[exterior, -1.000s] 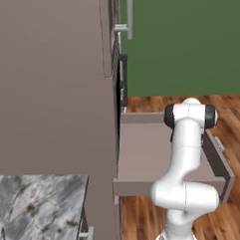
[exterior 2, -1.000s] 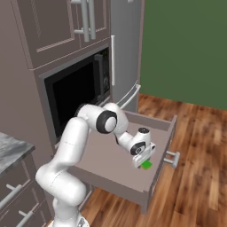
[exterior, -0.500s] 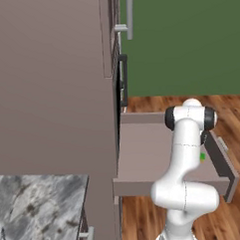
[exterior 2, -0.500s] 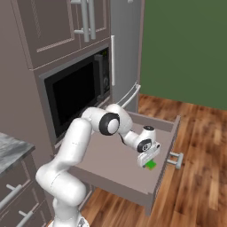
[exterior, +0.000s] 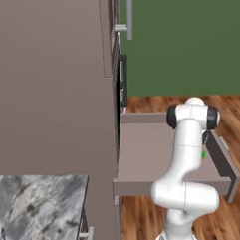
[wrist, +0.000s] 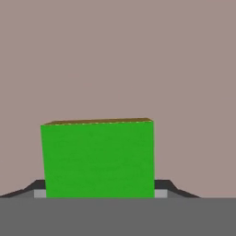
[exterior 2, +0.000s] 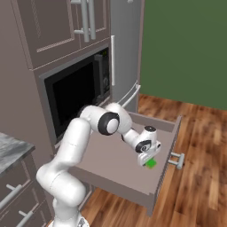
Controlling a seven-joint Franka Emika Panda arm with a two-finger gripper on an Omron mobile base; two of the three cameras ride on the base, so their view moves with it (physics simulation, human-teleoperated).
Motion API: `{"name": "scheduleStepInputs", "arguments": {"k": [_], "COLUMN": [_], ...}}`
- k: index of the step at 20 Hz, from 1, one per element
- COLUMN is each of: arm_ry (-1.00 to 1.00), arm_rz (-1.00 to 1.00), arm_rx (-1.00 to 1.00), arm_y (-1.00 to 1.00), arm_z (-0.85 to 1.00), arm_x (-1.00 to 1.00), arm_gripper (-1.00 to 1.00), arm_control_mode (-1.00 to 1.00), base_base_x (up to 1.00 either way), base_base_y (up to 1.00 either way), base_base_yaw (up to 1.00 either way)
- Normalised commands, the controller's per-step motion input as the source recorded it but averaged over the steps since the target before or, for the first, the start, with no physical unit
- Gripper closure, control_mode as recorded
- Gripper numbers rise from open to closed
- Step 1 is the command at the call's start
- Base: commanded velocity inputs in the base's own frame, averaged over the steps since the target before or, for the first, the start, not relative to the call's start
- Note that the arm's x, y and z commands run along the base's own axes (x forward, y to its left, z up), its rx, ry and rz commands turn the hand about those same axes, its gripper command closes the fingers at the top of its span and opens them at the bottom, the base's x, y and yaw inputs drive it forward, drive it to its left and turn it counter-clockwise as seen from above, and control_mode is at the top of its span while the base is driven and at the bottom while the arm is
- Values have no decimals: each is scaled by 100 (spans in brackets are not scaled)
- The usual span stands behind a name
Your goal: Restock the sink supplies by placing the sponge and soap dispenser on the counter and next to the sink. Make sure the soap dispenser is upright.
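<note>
A tall run of mauve-brown cabinets (exterior 2: 48, 40) with flat matte fronts and long silver bar handles fills the left of the scene. Set into it is a black built-in microwave (exterior 2: 77, 95) with a glossy dark door, and to the right of that stands a pale grey refrigerator (exterior 2: 126, 48) with smooth panels and curved handles. Behind them is a plain green wall (exterior 2: 186, 48), and the floor (exterior 2: 199, 177) is warm reddish-brown wood planking.

Below the microwave a wide, shallow drawer (exterior 2: 170, 146) stands pulled out toward the right; its bottom and walls are the same flat mauve-brown, with a short silver handle on its front panel. At the near left a corner of the counter (exterior: 37, 206) shows, a grey-and-white marbled stone slab with dark veining.

The white arm reaches down into the drawer at its right, front end. The gripper (exterior 2: 148, 160) has its jaws partly closed around the sponge (wrist: 97, 159), a bright green rectangular block with flat faces and a thin brownish layer along its top edge. In the hand view the sponge sits between the two dark fingertips (wrist: 163, 186), which hug its left and right sides, against the drawer's plain surface. In the right base view the sponge appears as a small green patch just under the hand, near the drawer's front panel.
</note>
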Motion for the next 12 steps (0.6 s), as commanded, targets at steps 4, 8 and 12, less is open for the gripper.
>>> {"name": "scheduleStepInputs", "arguments": {"k": [4, 8, 12], "arm_ry": [-23, -22, -22], "arm_rz": [-5, -6, -8], "arm_rx": [-1, -6, -7], "arm_y": [31, 21, 15], "arm_z": [80, 100, 100], "arm_x": [-23, -25, -26], "arm_gripper": [100, 100, 100], "arm_control_mode": [-100, -100, -100], "base_base_x": [0, 0, 0], "base_base_y": [0, 0, 0], "base_base_yaw": [0, 0, 0]}}
